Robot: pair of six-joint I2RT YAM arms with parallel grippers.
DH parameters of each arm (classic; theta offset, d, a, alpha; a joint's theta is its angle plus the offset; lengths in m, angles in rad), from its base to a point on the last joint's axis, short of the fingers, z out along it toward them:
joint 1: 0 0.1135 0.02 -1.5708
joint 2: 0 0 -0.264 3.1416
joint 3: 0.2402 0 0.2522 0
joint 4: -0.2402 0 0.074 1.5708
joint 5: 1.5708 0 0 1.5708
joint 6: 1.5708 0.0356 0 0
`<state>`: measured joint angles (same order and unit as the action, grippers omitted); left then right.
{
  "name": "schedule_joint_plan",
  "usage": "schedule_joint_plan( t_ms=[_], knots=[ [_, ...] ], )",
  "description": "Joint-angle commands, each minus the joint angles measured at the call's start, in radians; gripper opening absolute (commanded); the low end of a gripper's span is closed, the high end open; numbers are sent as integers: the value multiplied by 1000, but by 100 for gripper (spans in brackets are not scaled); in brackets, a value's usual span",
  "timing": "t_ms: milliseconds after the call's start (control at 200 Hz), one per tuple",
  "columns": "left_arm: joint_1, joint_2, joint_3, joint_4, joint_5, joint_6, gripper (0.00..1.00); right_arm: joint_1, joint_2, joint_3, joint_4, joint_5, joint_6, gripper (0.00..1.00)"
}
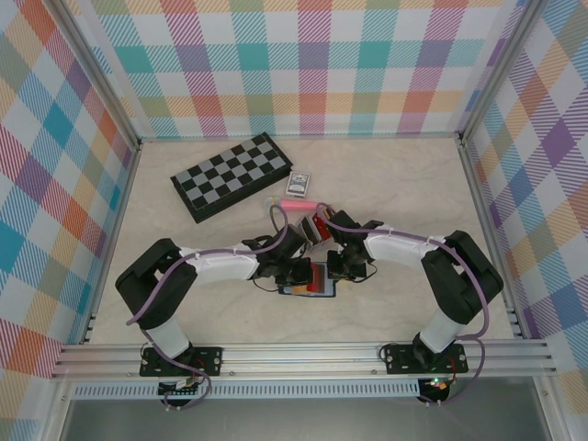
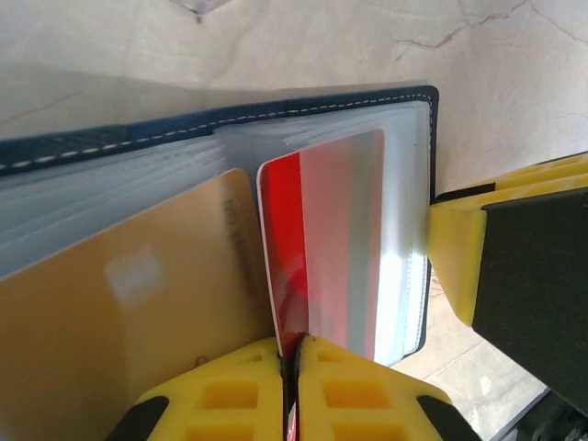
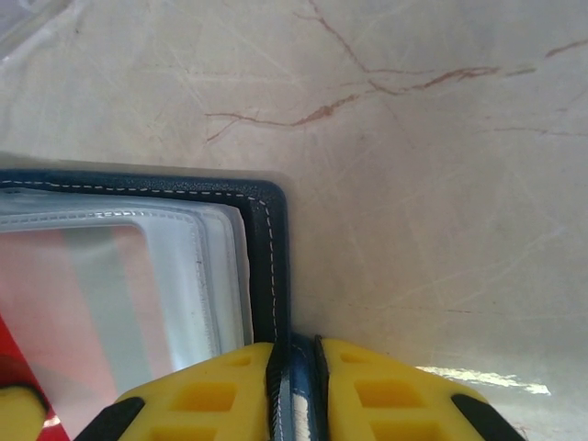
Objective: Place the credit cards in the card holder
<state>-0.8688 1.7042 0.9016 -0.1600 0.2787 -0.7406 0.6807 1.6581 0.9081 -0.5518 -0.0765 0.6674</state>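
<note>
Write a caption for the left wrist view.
Left gripper pinching a red card at the open card holder's clear sleeves, beside a gold card.

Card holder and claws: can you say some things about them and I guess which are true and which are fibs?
1. The left claw is pinching a red card. True.
2. The right claw is holding a yellow card. False: it is clamped on the navy edge of the card holder.
3. The card holder is folded shut. False: it lies open, with its clear sleeves showing.
4. A chessboard lies on the table beyond the arms. True.
</note>
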Motion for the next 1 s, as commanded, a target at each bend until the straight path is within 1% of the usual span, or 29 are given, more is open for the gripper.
schedule_joint_plan(
  t_ms=[0,125,220,290,425,445,510,545,700,775,865,995],
  knots=[
    [-42,59,18,-54,-12,17,9,5,26,-41,39,-14,16,18],
    [-53,78,34,-49,-5,17,14,5,27,-44,42,-14,20,18],
    [-58,81,42,-41,6,26,21,5,28,-44,37,-6,20,18],
    [-60,84,49,-47,13,40,23,5,26,-44,33,3,21,18],
    [-61,62,55,-108,-56,46,33,5,26,-38,4,44,28,19],
    [-61,54,51,-144,-68,45,34,4,25,-38,2,48,27,19],
    [-60,27,32,-160,-102,35,40,5,25,-37,-6,63,26,19],
    [-61,13,21,-161,-112,35,41,5,25,-37,-11,73,26,19],
    [-56,-20,-7,-204,-161,34,43,5,33,-32,-17,85,17,18],
    [-49,-30,-33,-192,-162,28,43,5,35,-31,-21,91,14,17],
    [-42,-36,-44,-193,-168,22,40,5,34,-28,-23,93,7,17],
    [-42,-42,-33,-185,-163,30,33,5,25,-25,-16,79,1,18]
  ],
)
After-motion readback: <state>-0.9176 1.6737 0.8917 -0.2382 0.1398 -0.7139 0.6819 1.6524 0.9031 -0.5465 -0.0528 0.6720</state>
